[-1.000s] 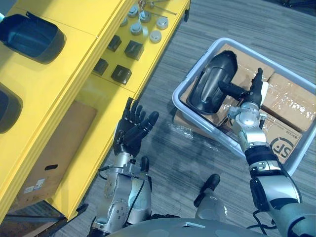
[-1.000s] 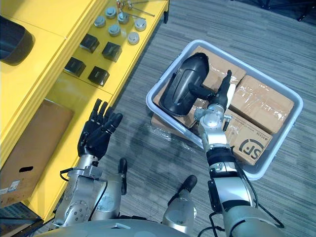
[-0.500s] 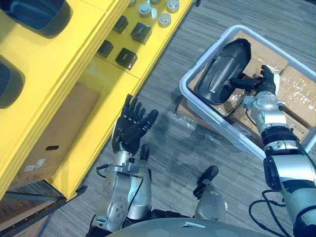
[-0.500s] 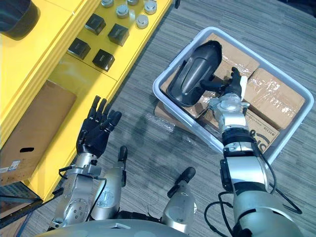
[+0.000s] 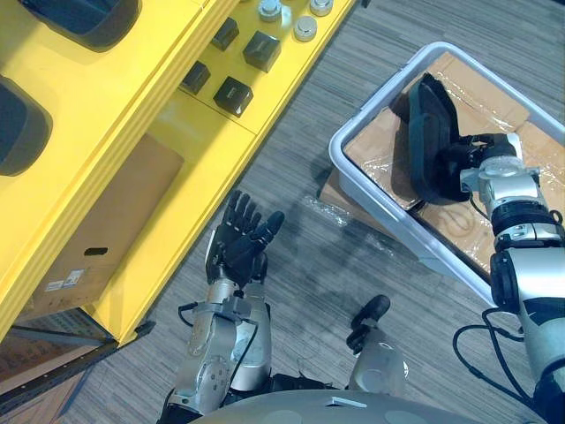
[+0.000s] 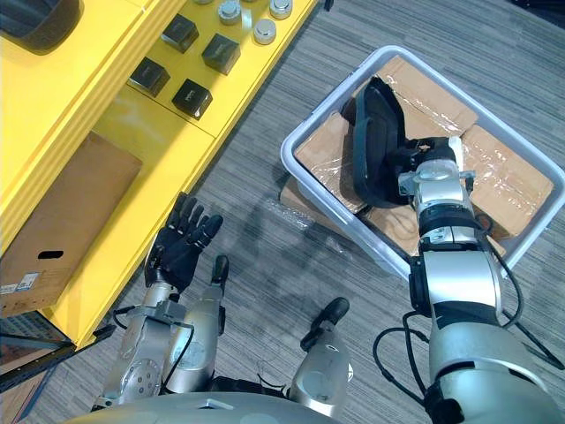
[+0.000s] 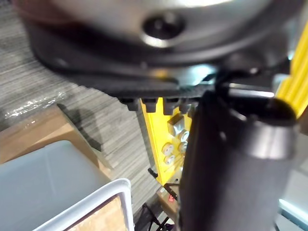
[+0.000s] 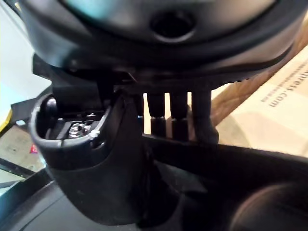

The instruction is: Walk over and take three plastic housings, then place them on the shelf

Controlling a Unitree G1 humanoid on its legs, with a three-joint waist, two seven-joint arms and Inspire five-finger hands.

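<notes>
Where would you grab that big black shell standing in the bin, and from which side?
Probably the narrow stub on its side, coming from the robot's right. The black housing stands on edge in the bin, its broad curved shell hard to pinch; the right hand grips there.

Two dark housings [image 5: 18,124] on the yellow shelf [image 5: 115,97] are cut off by the picture's edge. The upright plastic housing [image 5: 430,132] hides part of the cardboard boxes [image 5: 375,146] beneath it. In the left eye view, the far corner of the grey bin [image 5: 353,181] runs out of frame.
</notes>
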